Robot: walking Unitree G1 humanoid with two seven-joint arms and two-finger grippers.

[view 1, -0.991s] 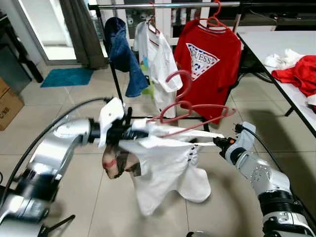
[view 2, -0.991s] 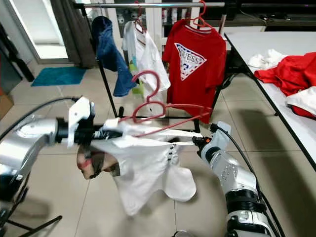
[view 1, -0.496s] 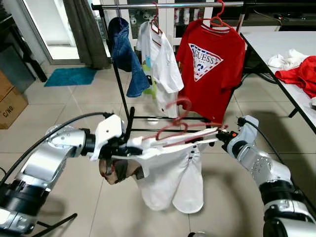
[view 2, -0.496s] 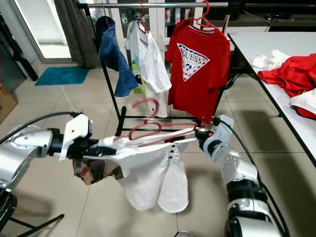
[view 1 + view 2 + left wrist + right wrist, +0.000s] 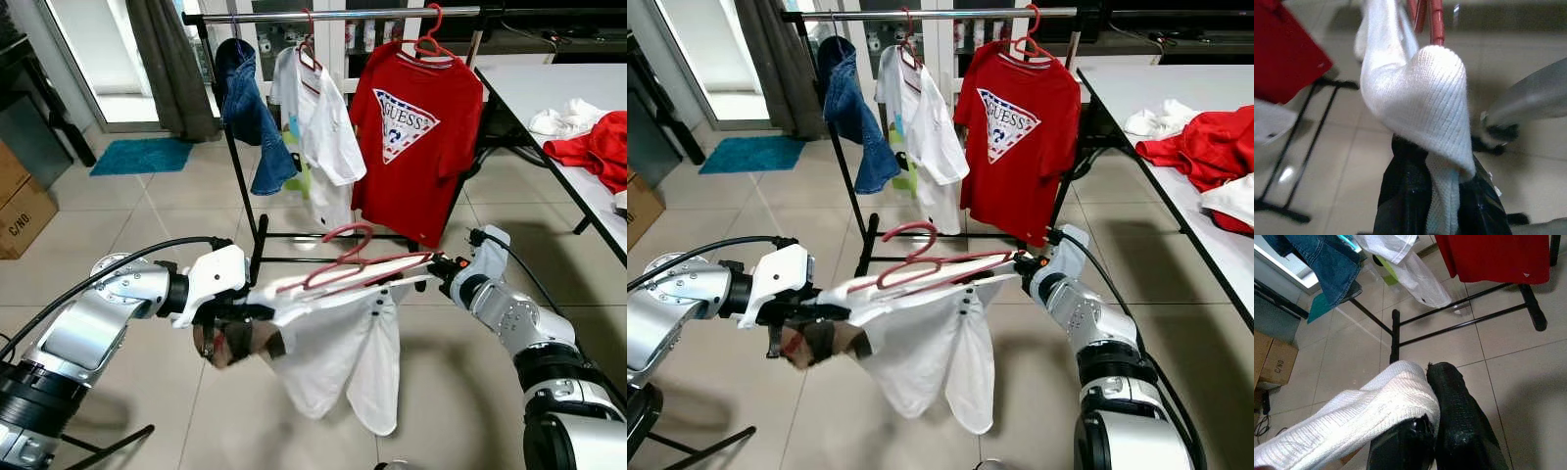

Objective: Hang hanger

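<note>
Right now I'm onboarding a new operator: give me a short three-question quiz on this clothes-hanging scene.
1. True or false: the red plastic hanger already hangs on the metal rack rail.
2. What does each gripper pinch?
A. the white knit shirt
B. the blue denim garment
C. the rail
3. Fill in: the red printed T-shirt hangs at the robot's ____ end of the rail.

Key: 1 false, it lies on the white knit shirt stretched between left gripper and right gripper. 2 A. 3 right.
</note>
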